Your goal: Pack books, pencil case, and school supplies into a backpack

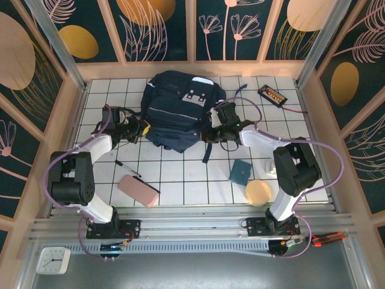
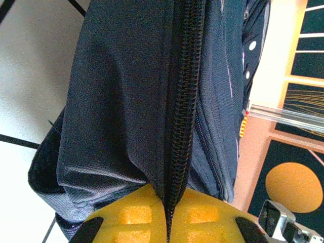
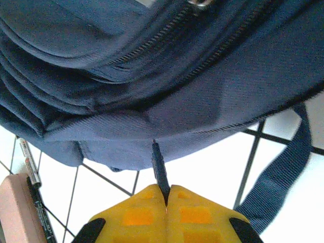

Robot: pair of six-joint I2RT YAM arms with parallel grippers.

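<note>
Backpack [image 1: 180, 111] lies flat mid-table, toward the back wall; the main zip looks closed. Left gripper [image 2: 168, 215] is pinched tight on the zip seam [image 2: 181, 101] at the bag's left side. Right gripper [image 3: 167, 202] is clamped on a thin dark tab [image 3: 159, 167] hanging off the lower right edge; zip pull or webbing loop, can't tell.

My read: a two-sided hold to keep the fabric taut and stop the bag sliding while the zip gets worked open.

Nothing looks packed yet. Pink pencil case [image 1: 138, 191] and black pen [image 1: 127, 168] sit on the near-left tiles, teal pad [image 1: 240, 173] near-right beside a tan disc [image 1: 258, 192].

Room: open tiles between the bag and those items. A loose strap [image 3: 283, 172] trails just beside the right gripper, so snag risk. The bag's far edge is close to the back wall, so pull nearward.
</note>
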